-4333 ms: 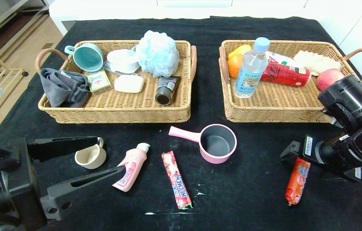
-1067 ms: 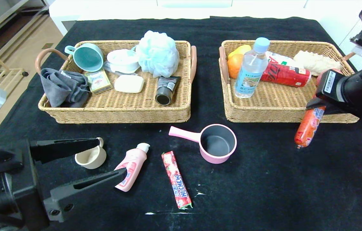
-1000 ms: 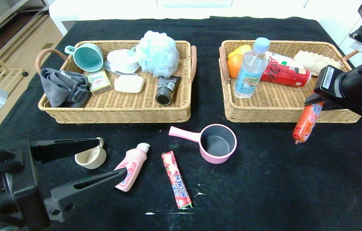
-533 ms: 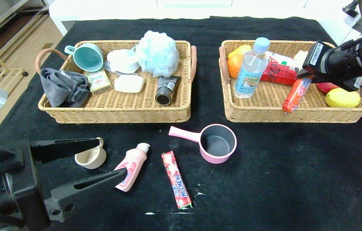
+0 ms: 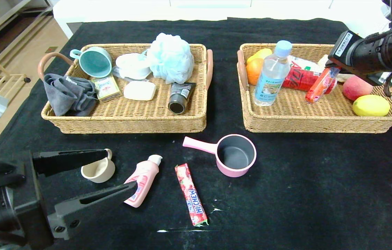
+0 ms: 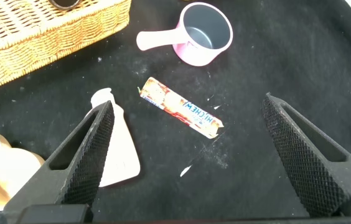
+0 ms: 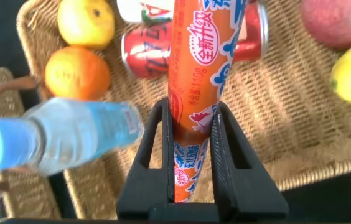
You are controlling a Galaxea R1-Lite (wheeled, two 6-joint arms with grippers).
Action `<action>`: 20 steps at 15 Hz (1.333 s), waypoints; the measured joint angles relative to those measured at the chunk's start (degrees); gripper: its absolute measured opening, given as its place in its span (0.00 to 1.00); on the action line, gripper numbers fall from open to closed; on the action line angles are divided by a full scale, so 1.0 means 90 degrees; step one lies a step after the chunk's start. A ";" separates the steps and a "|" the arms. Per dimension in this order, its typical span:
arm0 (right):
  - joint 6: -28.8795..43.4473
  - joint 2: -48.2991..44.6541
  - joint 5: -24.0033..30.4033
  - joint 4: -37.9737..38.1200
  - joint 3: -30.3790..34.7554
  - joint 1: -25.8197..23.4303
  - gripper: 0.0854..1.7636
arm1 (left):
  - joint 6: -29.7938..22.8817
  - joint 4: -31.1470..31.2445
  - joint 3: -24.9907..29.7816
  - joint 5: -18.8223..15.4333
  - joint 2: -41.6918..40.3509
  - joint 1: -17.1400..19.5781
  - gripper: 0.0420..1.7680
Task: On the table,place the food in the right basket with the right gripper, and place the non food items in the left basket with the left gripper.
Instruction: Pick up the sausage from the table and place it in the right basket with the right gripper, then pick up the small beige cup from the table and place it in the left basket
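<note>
My right gripper [image 5: 331, 67] is shut on the top end of the orange sausage stick [image 5: 320, 87], which hangs tilted above the right basket [image 5: 314, 122]; the right wrist view shows both fingers clamped on the sausage stick [image 7: 200, 50]. The clear bottle [image 5: 271, 74] stands in that basket. At the front left my left gripper [image 5: 121, 169] stays open and empty over the table [image 5: 303, 194]. Beside it lie the beige cup [image 5: 98, 169] and the pink squeeze bottle [image 5: 142, 181]. Farther right are the Hi-Chew stick [image 5: 191, 194] and the pink saucepan [image 5: 235, 155].
The left basket [image 5: 130, 123] holds a teal mug [image 5: 93, 61], a grey cloth [image 5: 67, 95], a blue bath puff [image 5: 170, 57], soap and a dark tube. In the right basket lie an orange [image 5: 254, 69], a red can [image 5: 298, 79], an apple [image 5: 356, 87] and a lemon [image 5: 370, 105].
My right gripper has lifted the sausage stick off the table's right side and carried it back over the right basket. The left arm has not moved.
</note>
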 joint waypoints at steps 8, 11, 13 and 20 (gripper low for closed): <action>-0.0168 0.0122 -0.0018 -0.0777 0.0433 -0.0019 0.20 | 0.0000 -0.0003 -0.0007 -0.0003 -0.0018 -0.0003 0.97; -0.0233 0.0123 -0.0022 -0.0853 0.0489 -0.0009 0.36 | 0.0000 0.0000 -0.0003 0.0000 -0.0012 0.0000 0.97; -0.0226 0.0119 -0.0018 -0.0864 0.0504 -0.0012 0.50 | 0.0000 0.0001 0.0003 0.0000 -0.0012 0.0003 0.97; -0.0245 0.0022 -0.0018 -0.0879 0.0765 0.0066 0.78 | 0.0007 0.0000 0.0003 0.0000 -0.0018 0.0007 0.97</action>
